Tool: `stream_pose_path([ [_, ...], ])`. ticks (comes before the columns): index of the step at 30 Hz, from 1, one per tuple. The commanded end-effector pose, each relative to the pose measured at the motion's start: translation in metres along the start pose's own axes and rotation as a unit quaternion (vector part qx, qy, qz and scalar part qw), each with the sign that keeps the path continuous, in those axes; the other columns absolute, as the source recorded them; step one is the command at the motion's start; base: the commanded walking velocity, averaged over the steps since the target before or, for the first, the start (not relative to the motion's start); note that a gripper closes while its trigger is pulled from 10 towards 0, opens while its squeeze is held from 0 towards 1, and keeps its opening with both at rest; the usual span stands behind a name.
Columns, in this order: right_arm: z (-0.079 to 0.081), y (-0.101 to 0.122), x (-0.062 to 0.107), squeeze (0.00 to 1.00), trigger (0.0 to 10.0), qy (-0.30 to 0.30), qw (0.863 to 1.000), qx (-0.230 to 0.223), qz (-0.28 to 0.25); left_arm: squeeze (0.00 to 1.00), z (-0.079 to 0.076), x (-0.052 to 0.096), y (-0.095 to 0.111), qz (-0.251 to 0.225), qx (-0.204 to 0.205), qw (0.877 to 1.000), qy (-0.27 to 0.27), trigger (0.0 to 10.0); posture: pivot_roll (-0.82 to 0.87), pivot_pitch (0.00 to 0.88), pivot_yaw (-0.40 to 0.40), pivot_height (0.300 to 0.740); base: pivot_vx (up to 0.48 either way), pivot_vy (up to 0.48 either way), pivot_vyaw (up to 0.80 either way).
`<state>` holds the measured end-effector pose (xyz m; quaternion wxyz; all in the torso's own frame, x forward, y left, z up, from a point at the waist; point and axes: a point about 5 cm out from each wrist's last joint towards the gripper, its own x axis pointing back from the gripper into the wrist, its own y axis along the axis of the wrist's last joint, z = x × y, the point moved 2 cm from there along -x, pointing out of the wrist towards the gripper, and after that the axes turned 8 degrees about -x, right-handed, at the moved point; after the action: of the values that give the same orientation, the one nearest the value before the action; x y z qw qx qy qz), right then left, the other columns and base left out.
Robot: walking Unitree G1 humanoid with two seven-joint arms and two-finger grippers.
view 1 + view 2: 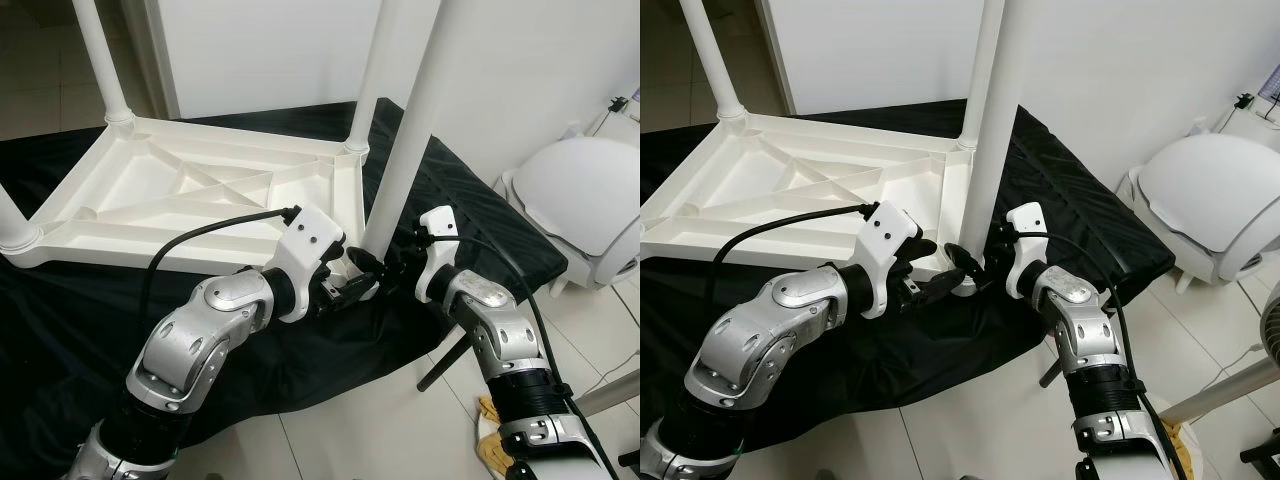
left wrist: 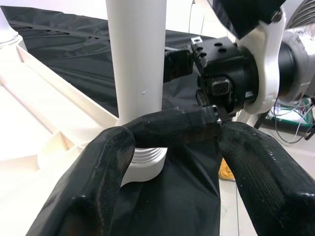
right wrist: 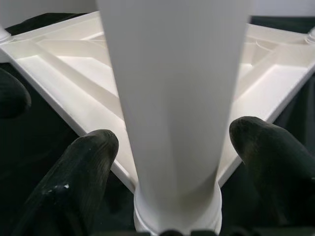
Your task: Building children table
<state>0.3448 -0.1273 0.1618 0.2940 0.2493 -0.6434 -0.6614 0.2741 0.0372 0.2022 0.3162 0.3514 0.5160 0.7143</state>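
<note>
**Seating the last leg at the near corner**

The white tabletop (image 1: 190, 200) lies upside down so its ribbed underside and corner sockets face up, and the legs can be pushed in from above. Three other legs already stand in their corners. My left hand (image 1: 352, 282) reaches in low at the near corner, fingers spread, one of them lying across the front of the leg's collar; it grips nothing, I judge it is steadying the base. The table leg (image 1: 405, 130) stands upright in that corner socket. My right hand (image 1: 398, 262) straddles it from the other side, its fingers (image 3: 88, 162) parted either side of the leg, close but not clearly clamped.

A black cloth (image 1: 80, 330) is spread under everything on a raised table above pale floor tiles (image 1: 380, 440). A white wall stands behind, and a white domed appliance (image 1: 585, 200) to the right.
</note>
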Motion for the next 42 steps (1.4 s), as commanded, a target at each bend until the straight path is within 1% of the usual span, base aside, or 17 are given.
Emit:
stream_pose_path([
  [1,-0.001,-0.001,0.0,0.0,10.0,0.016,1.0,0.011,0.007,0.0,-0.004,0.0,0.002,0.0,-0.005,1.0,-0.007,10.0,-0.04,0.036,-0.055,0.74,0.0,0.0,0.0],
  [6,-0.006,-0.005,-0.002,0.0,10.0,0.036,0.999,0.024,0.019,0.0,-0.005,0.0,0.003,-0.001,-0.007,1.0,-0.009,10.0,-0.03,0.033,-0.053,0.74,0.0,0.0,0.0],
  [7,-0.01,-0.006,-0.003,0.0,4.0,0.035,0.999,0.028,0.022,0.0,-0.005,0.001,0.003,-0.002,-0.007,1.0,-0.01,10.0,-0.03,0.032,-0.052,0.74,0.0,0.0,0.0],
  [8,-0.014,-0.007,-0.003,0.0,0.6,0.033,0.999,0.03,0.027,0.0,-0.006,0.001,0.004,-0.002,-0.008,1.0,-0.011,10.0,-0.03,0.032,-0.052,0.74,0.0,0.0,0.0],
  [9,-0.014,-0.007,-0.003,0.0,0.6,0.033,0.999,0.03,0.027,0.0,-0.006,0.001,0.004,-0.002,-0.008,1.0,-0.011,10.0,-0.03,0.032,-0.052,0.74,0.0,0.0,0.0],
  [10,-0.018,-0.01,-0.004,0.0,0.0,0.037,0.998,0.043,0.038,0.0,-0.006,0.001,0.004,-0.003,-0.01,1.0,-0.013,10.0,-0.03,0.031,-0.052,0.74,0.0,0.0,0.0],
  [17,-0.02,-0.012,-0.003,0.0,0.0,0.042,0.997,0.041,0.042,0.0,-0.008,0.002,0.004,-0.001,-0.01,1.0,-0.015,10.0,-0.02,0.033,-0.054,0.74,0.0,0.0,0.0],
  [23,-0.018,-0.016,-0.001,0.0,0.0,0.049,0.998,0.025,0.037,0.0,-0.009,0.002,0.004,-0.001,-0.008,1.0,-0.016,10.0,-0.02,0.035,-0.054,0.74,0.0,0.0,0.0],
  [29,-0.017,-0.022,-0.001,0.0,0.0,0.037,0.998,0.031,0.038,0.0,-0.009,0.002,0.004,-0.001,-0.008,1.0,-0.017,10.0,-0.03,0.035,-0.055,0.74,0.0,0.0,0.0],
  [32,-0.017,-0.025,-0.002,0.0,0.0,0.006,0.999,0.017,0.026,0.0,-0.009,0.002,0.004,-0.001,-0.008,1.0,-0.018,10.0,-0.04,0.036,-0.054,0.74,0.0,0.0,0.0],
  [35,-0.017,-0.025,-0.003,0.0,0.0,-0.003,1.0,0.012,0.021,0.0,-0.01,0.002,0.004,-0.001,-0.007,1.0,-0.019,10.0,-0.04,0.038,-0.055,0.74,0.0,0.0,0.0],
  [37,-0.015,-0.024,-0.004,0.0,0.0,-0.029,1.0,0.006,0.008,0.0,-0.01,0.002,0.004,-0.001,-0.007,1.0,-0.02,10.0,-0.04,0.038,-0.056,0.74,0.0,0.0,0.0],
  [39,-0.015,-0.024,-0.004,0.0,0.0,-0.029,1.0,0.006,0.008,0.0,-0.01,0.002,0.004,-0.001,-0.007,1.0,-0.02,10.0,-0.04,0.038,-0.056,0.74,0.0,0.0,0.0],
  [41,-0.011,-0.021,-0.006,0.0,0.0,-0.053,0.999,0.001,-0.007,0.0,-0.01,0.001,0.003,0.0,-0.006,1.0,-0.02,10.0,-0.04,0.04,-0.06,0.74,0.0,0.0,0.0],
  [42,-0.011,-0.021,-0.006,0.0,0.0,-0.053,0.999,0.001,-0.007,0.0,-0.01,0.001,0.003,0.0,-0.006,1.0,-0.02,10.0,-0.04,0.04,-0.06,0.74,0.0,0.0,0.0],
])
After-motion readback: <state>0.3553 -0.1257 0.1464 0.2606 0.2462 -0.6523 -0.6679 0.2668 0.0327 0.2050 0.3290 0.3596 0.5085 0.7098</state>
